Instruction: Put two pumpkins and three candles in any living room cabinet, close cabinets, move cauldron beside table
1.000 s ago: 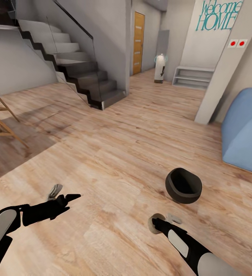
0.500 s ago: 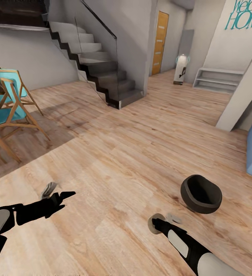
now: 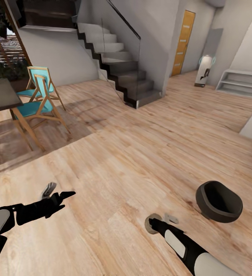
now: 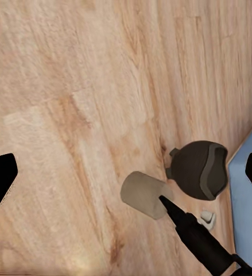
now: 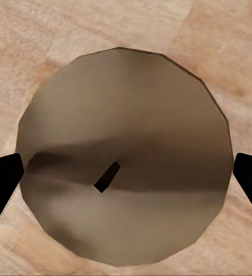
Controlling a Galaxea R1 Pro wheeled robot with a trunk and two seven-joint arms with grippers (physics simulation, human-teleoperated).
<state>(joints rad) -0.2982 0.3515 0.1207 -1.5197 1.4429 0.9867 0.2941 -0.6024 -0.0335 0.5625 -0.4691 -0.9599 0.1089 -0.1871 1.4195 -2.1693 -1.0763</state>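
Note:
The black-grey cauldron [image 3: 219, 201] stands upright on the wooden floor at the right, mouth facing up; the left wrist view has it as a cauldron [image 4: 197, 169] too. My right gripper [image 3: 158, 222] is low in front of me, left of the cauldron, shut on a beige candle [image 3: 153, 225]. In the right wrist view the candle's [image 5: 123, 155] round top and dark wick sit between the two fingers of the gripper [image 5: 126, 172]. My left gripper [image 3: 61, 191] hovers over bare floor at the lower left, open and holding nothing. Pumpkins and cabinets are out of view.
A staircase [image 3: 118, 73] with a glass rail rises at the back centre. Two teal wooden chairs [image 3: 38, 99] and a dark table edge [image 3: 1, 96] stand at the left. An orange door [image 3: 183, 42] and white shelves [image 3: 241, 78] are far back right. A blue cushion edge [image 4: 246, 201] lies beyond the cauldron.
The whole view has swung to the left, so the stairs and cauldron sit further right and the chairs and table have come in. Both arms keep their pose.

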